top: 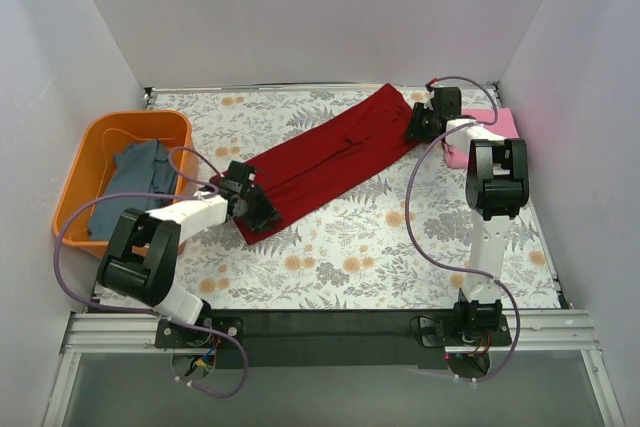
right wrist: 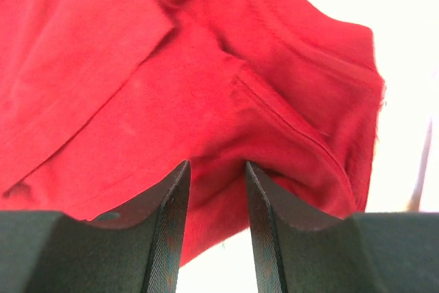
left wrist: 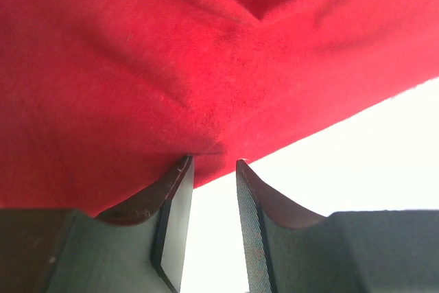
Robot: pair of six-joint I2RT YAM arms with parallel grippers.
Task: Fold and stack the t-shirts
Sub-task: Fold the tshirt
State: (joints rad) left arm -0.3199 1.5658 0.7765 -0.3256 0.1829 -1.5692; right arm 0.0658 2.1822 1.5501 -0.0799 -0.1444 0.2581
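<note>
Dark red t-shirt [top: 330,162] stretches diagonally over the worktop [top: 350,267]; left jaws are part open over its near-left end, right jaws part open at its far-right end.

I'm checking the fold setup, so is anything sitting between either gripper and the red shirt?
Nothing visible. Both wrist views show the dark red t-shirt right at the fingertips: the left gripper is part open over its near-left end, the right gripper part open at its far-right end. The orange basket sits off to the left, apart.
</note>
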